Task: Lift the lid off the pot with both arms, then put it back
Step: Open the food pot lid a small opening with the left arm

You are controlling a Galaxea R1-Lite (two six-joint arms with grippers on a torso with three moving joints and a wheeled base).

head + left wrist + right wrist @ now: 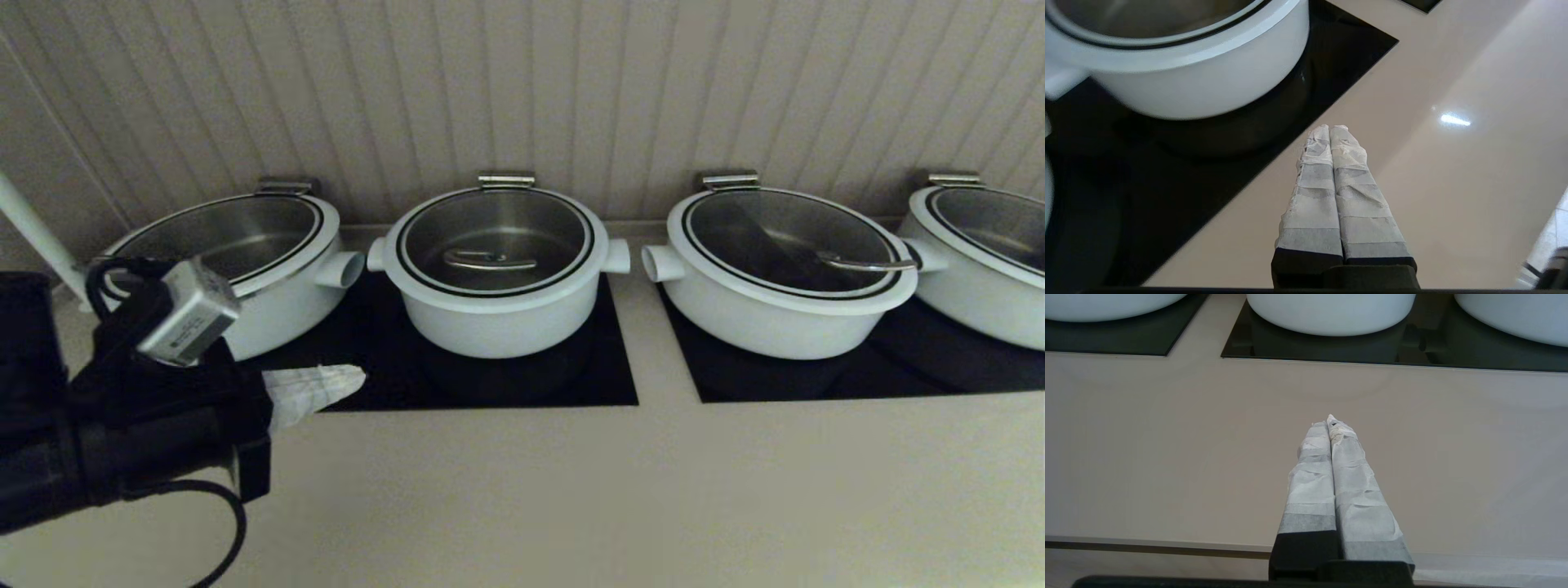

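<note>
**Lid seated on the narrow pot, both grippers closed and clear of it**

The round glass lid with white rim, thin black ring and curved steel bar handle (496,245) sits flat on the deep white round pot with two stubby side knobs (498,314), second from the left in the row. Its bar handle (490,260) runs left to right, roughly parallel to the counter's front edge, with its ends toward the two knobs. The pot stands on the left black glass cooktop panel (604,376), set into the beige countertop (620,490).

A wider, shallower white pot (245,269) stands just to its left on the same panel, knob nearly meeting knob. Two more wide white pots (784,278) (980,261) stand to its right on a second black panel (857,367).

The left gripper (326,385) (1329,127), its fingers wrapped in white tape, hovers at the middle of the left panel's front edge, near the pot but apart from it, fingers pressed together on nothing. The right gripper (1329,420), seen only by its own wrist camera, hangs over bare countertop well in front of the pots, fingers likewise pressed together and empty.
</note>
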